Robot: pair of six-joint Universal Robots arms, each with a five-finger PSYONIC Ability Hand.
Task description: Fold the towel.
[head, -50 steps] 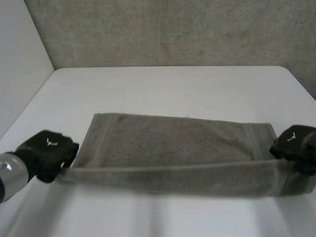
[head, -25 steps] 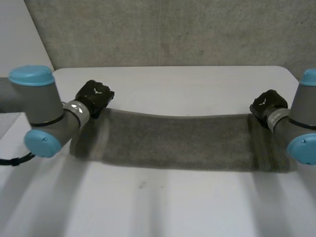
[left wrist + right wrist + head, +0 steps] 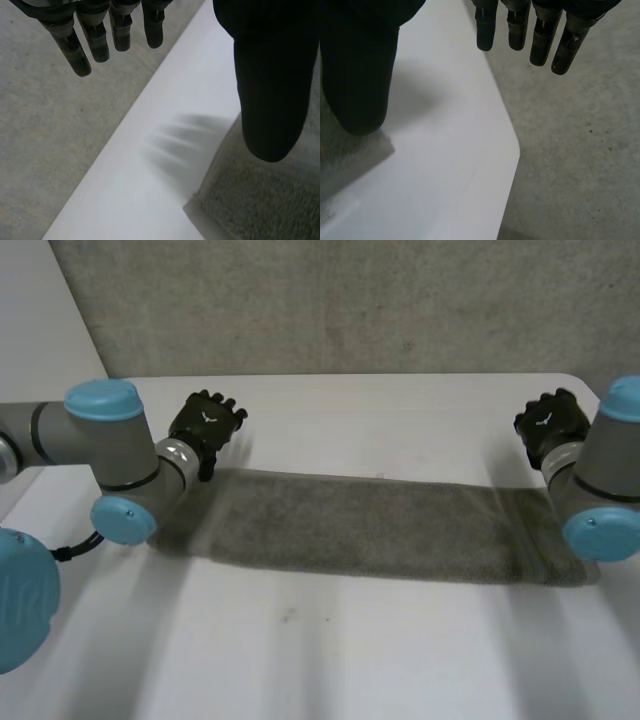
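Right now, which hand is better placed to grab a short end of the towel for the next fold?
Left, narrowly. The left hand and right hand are both open beyond the far edge of the towel, but the left hand hangs nearer its corner.

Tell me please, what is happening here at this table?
A robot with two arms is folding a grey towel on a white table. The towel lies flat as a long narrow strip, seemingly folded once already. The left hand and the right hand are both open and hold nothing; each hovers just beyond one far corner of the towel, above the table.
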